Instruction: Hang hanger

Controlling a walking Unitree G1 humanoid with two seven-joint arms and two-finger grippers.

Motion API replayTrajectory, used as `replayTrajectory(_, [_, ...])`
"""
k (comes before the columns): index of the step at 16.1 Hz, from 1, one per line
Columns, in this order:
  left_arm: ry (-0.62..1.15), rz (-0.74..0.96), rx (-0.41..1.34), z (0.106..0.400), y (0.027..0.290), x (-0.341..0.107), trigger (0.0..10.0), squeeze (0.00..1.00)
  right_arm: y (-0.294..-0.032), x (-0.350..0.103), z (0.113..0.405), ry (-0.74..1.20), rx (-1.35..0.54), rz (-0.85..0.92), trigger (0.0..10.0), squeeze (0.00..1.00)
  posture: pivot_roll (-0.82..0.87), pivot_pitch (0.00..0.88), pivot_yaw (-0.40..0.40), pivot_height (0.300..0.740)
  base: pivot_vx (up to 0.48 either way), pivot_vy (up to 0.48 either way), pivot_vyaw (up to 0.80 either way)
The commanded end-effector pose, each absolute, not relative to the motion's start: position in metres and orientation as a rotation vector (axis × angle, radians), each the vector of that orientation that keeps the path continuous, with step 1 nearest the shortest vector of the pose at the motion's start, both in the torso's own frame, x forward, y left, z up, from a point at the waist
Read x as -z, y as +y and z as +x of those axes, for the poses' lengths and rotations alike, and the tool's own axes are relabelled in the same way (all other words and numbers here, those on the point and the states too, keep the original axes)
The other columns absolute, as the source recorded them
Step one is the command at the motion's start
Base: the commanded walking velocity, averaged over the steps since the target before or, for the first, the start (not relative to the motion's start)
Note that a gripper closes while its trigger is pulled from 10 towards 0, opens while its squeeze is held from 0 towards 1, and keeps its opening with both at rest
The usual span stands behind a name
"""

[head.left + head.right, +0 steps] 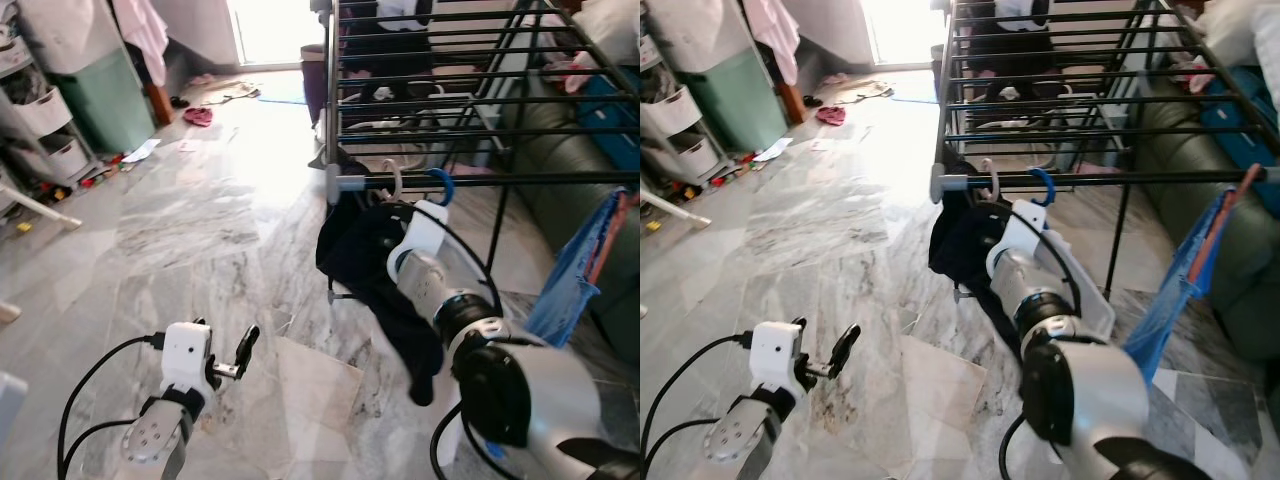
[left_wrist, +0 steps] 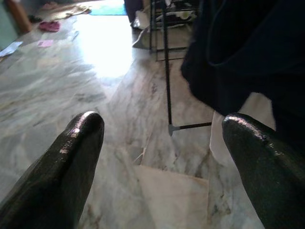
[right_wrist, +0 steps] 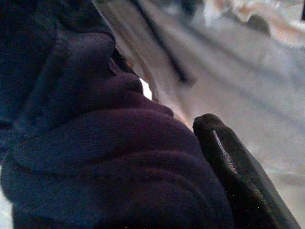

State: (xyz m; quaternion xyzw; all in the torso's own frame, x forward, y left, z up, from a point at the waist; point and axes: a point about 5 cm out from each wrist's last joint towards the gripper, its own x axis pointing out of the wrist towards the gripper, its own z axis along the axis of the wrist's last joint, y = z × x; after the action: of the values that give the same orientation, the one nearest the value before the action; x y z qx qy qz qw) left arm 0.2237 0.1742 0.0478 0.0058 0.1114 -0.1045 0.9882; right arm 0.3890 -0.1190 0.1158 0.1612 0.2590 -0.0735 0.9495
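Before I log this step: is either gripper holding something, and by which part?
The right gripper is up at the dark garment by the rack rail; its grip is hidden. The left gripper holds nothing.

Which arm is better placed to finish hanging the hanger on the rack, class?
Probably the right. The right gripper is raised against the dark garment just under the rack bar, where hooks sit. The left gripper hangs low over the floor, open and empty.
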Motion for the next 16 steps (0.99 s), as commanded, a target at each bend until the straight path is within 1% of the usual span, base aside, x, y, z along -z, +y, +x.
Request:
replayTrajectory(1, [0.228,0.019,0.188,0.221,0.18,-0.051,10.0,0.0,-0.12,-0.143,0.401,0.429,0.156,0.377,10.0,0.0,0.06,0.0,0.027,0.74,0.0,0.0,0.0])
replayTrajectory(5, [0.243,0.007,0.192,0.215,0.178,-0.053,10.0,0.0,-0.135,-0.145,0.402,0.433,0.211,0.371,10.0,0.0,0.09,0.0,0.021,0.74,0.0,0.0,0.0])
replayTrajectory(8, [0.256,0.007,0.193,0.211,0.179,-0.053,10.0,0.0,-0.145,-0.132,0.396,0.489,0.248,0.366,10.0,0.0,0.1,0.0,0.014,0.74,0.0,0.0,0.0])
replayTrajectory(13, [0.27,0.008,0.195,0.21,0.177,-0.054,10.0,0.0,-0.151,-0.102,0.382,0.569,0.274,0.356,10.0,0.0,0.11,0.0,0.02,0.74,0.0,0.0,0.0])
replayTrajectory(16, [0.267,0.007,0.201,0.213,0.175,-0.056,10.0,0.0,-0.149,-0.1,0.381,0.565,0.248,0.332,10.0,0.0,0.1,0.0,0.026,0.74,0.0,0.0,0.0])
